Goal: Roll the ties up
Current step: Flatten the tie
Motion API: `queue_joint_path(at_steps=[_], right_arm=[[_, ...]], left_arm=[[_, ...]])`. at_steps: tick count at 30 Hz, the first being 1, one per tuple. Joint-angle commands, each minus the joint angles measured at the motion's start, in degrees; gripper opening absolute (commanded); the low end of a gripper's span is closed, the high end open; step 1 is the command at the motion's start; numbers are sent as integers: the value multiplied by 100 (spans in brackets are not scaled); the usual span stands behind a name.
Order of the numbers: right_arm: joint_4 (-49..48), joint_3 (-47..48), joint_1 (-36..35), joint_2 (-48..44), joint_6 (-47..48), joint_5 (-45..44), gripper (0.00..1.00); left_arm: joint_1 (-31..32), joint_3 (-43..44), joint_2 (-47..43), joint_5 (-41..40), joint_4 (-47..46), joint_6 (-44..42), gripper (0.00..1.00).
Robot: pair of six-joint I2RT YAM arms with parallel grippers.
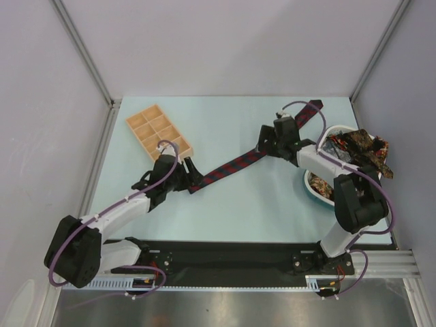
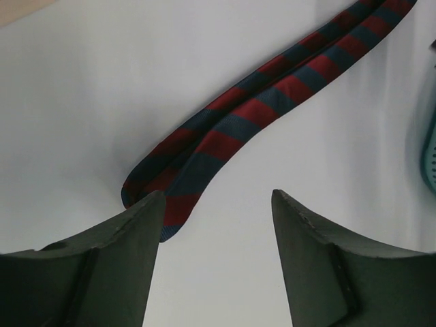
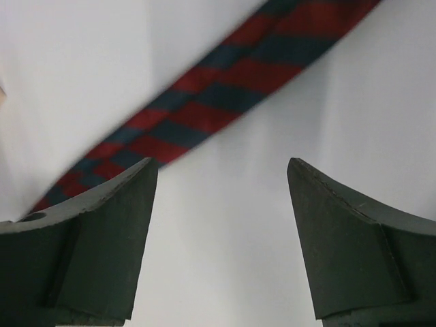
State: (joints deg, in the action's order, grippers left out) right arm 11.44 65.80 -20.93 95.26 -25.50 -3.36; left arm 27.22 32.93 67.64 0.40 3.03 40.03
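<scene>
Navy-and-red cloth, thin and probably slippery, makes the likeliest failure one at the left gripper [image 2: 218, 204]; the near end of the striped tie [image 2: 272, 102] lies toward one finger rather than centred between the two, so closing from here could pinch only an edge, or nudge the end along the table [image 1: 238, 218] without catching it; a roll begun crooked would probably cone out or spring loose. That gripper's jaws stand wide apart and hold nothing. The right gripper [image 3: 221, 170] is spread just as wide and is also empty; it hangs over the tie's middle stretch, and I cannot tell whether it touches the fabric; if it fails to pin that stretch, the whole tie may slide toward the left arm. The tie lies flat on a diagonal, from just beside the wooden tray [image 1: 158, 131] to the far right; the other ties [image 1: 361, 150] are heaped over a teal bowl [image 1: 313, 189] beside the right arm, where a swinging link might snag them.
</scene>
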Motion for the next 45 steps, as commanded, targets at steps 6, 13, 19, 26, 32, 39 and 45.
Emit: queue_joint_path(at_steps=[6,13,19,26,32,39,45], right_arm=[[-1617,-1007,-983,-255,-44,283,72],[-1935,-850,-1387,361,-131,757,57],[-1769,-560,-1756,809,36,433,42],[-1602,-305,-1801,1161,80,362,40],[-1584,-103,-1810,1450,133,362,38],[-1496,231,-1801,1759,212,344,37],[-1522,398,-1801,1934,282,168,37]], left_arm=[[-15,-304,4,-23,-751,-575,68],[-7,-252,-136,-286,-181,-760,72],[-7,-427,-418,-471,-65,-997,73],[-15,-436,-471,-497,5,-1339,76],[2,-691,-917,-488,-513,-1586,77],[11,-928,-1437,-471,-610,-1595,77],[11,-955,-1455,-419,-654,-1604,77]])
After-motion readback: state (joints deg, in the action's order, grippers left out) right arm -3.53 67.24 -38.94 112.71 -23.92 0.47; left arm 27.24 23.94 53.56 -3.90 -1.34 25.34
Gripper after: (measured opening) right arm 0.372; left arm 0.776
